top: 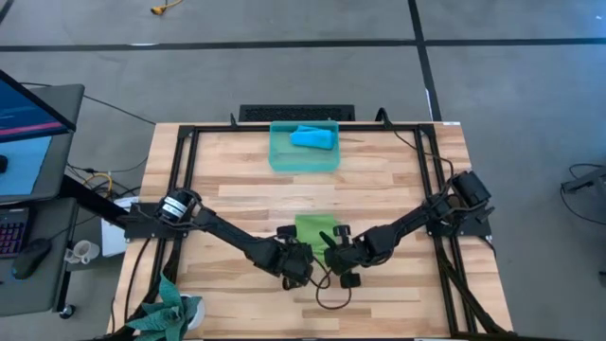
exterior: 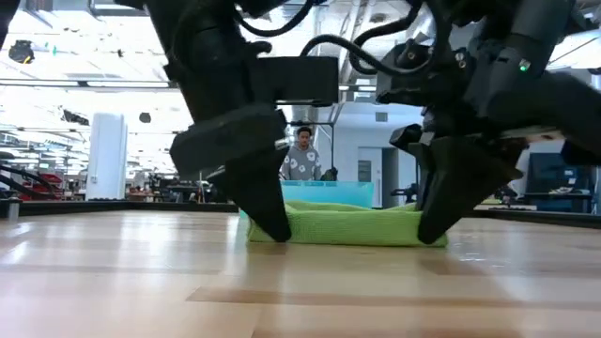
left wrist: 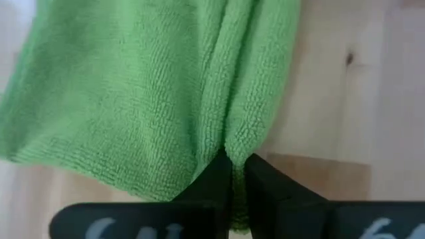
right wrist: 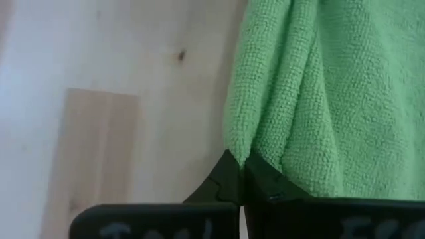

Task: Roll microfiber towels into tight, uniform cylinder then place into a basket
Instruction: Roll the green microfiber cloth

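Observation:
The lime green towel (top: 314, 230) lies folded and flat on the table's near middle; it also shows in the low view (exterior: 343, 226). My left gripper (top: 297, 264) stands at its near left corner and my right gripper (top: 339, 257) at its near right corner, each shut on the cloth. The sky blue towel (top: 312, 138) lies rolled inside the teal basket (top: 280, 159) at the table's far middle. My left gripper pinches a puckered bit of the green towel's edge (left wrist: 240, 143) at its near left corner between its two fingertips. The fingers point down from above (exterior: 270, 223). The towel rests on the table, with ridges running away from the pinch. My right gripper pinches a puckered bit of the green towel's edge (right wrist: 240, 147) at its near right corner between its two fingertips. The fingers point down from above (exterior: 432, 223). The towel rests on the table.
A dark teal-green cloth bundle (top: 169, 308) sits at the table's near left corner. A black frame (top: 186, 142) runs round the tabletop. A desk with a monitor (top: 28, 114) stands left of the table. Bare wood lies between the towel and the basket.

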